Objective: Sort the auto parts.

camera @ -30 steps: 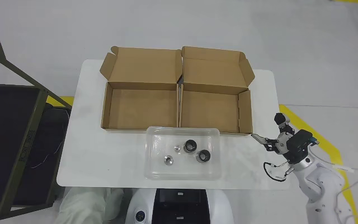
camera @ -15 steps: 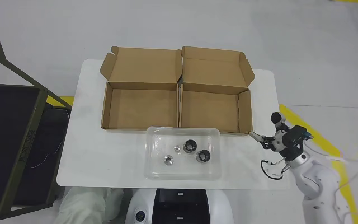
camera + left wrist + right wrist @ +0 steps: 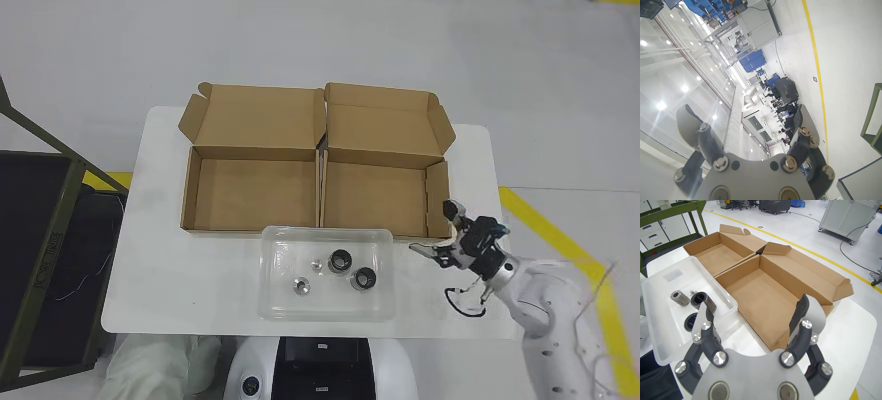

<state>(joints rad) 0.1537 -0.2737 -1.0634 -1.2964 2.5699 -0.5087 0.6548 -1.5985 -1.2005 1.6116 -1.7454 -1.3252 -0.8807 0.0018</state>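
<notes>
At desk [image 3: 470,160] right side, your right tool [image 3: 432,228] hangs over near corner of right box [image 3: 375,198], fingers spread wide, released. Your left tool [image 3: 743,111] faces hall, likewise spread, gripping nothing. Left box [image 3: 255,195] touches right box, side by side, flaps up at far side. Clear tray [image 3: 325,232] sits just beside boxes' near walls. Parts all lie in tray: bearing [image 3: 341,262], second bearing [image 3: 365,280] near it, grey sleeve [image 3: 300,287] toward left, small fitting [image 3: 314,265] between sleeve and bearing.
</notes>
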